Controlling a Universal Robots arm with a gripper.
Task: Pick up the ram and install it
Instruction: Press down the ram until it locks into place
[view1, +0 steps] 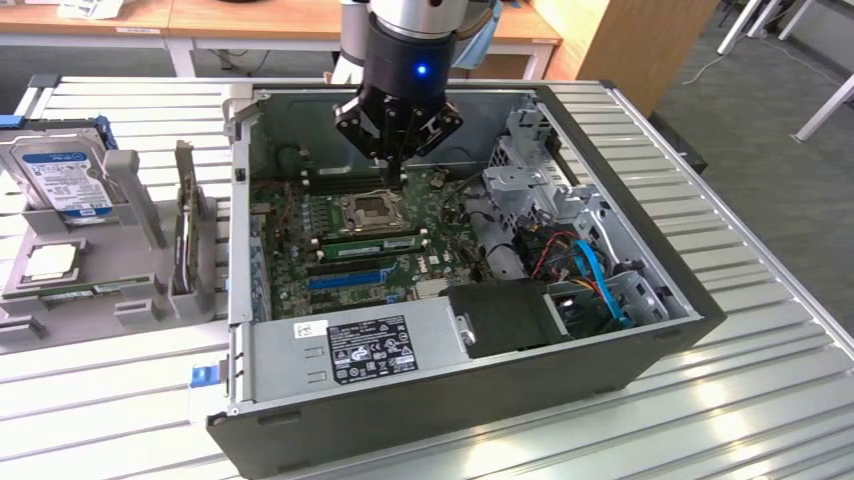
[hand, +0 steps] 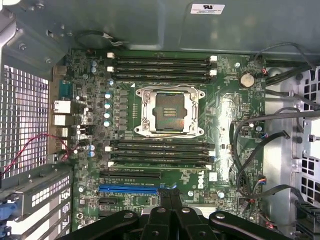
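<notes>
Holding anything, is the gripper (view1: 396, 165)?

No. Its fingers are pressed together and empty, hanging over the motherboard (view1: 441, 195) inside the open case (view1: 641, 350).

So where is the ram (view1: 371, 242)?

It looks seated on edge in a slot just beside the CPU socket (view1: 370, 211), on the blue connector's side, between the latches that would lock it. The shut fingers suit pushing down rather than carrying.

The brand name "DELL" is printed in white, turned sideways, on the green motherboard (hand: 165, 135). Print on the power supply label (view1: 374, 348) is too small to be read.
</notes>
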